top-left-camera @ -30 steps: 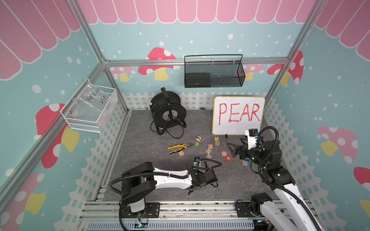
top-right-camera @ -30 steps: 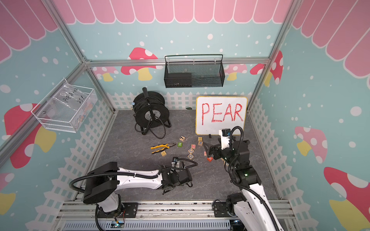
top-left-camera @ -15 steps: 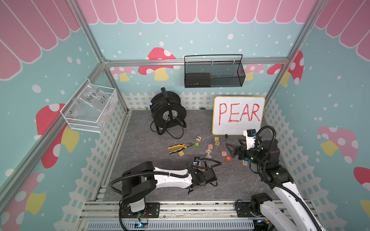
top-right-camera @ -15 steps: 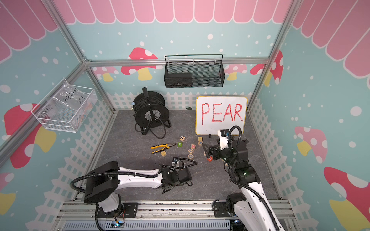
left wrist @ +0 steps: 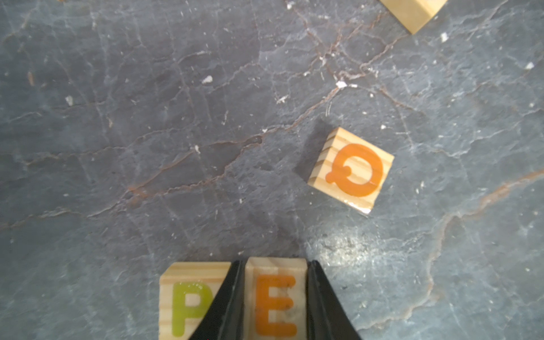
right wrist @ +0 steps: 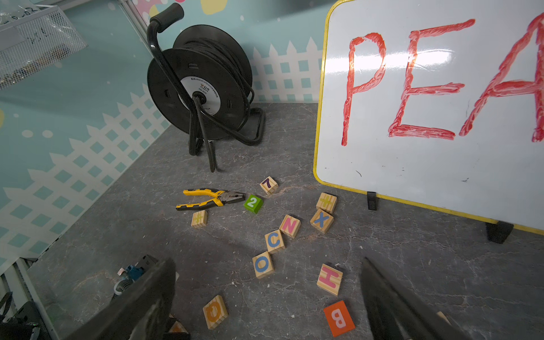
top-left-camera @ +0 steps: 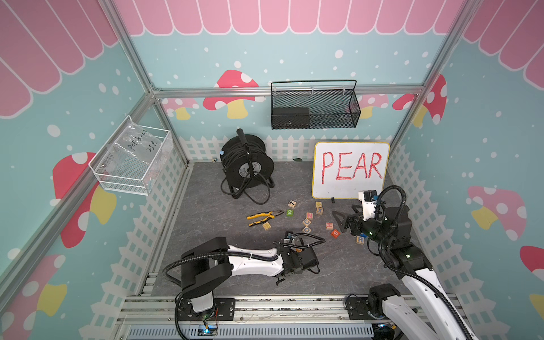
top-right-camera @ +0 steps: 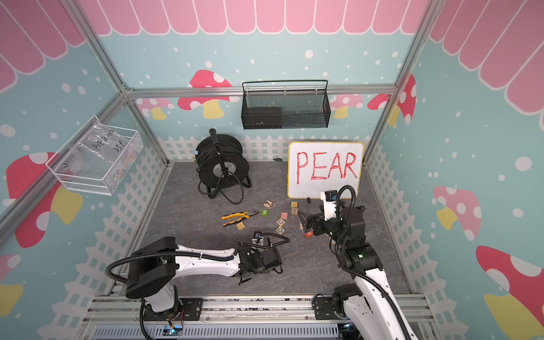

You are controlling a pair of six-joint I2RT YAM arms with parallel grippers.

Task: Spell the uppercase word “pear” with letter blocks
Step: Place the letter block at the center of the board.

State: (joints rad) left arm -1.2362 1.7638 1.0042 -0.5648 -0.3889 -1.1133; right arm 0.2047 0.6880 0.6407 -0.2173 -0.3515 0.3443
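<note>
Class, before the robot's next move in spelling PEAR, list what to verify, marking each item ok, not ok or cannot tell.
1. Jaws of left gripper shut on E block: ok.
2. P block beside E, letters the same way up: ok.
3. P touching E: not ok, a jaw stands between.
4. Jaws of right gripper open, empty: ok.
5. R block loose on the table: ok.
6. A block found: cannot tell.

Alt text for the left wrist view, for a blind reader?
The left end effector grips the orange-lettered E block, set beside the green-lettered P block. An orange-lettered Q block lies apart on the grey table.
</note>
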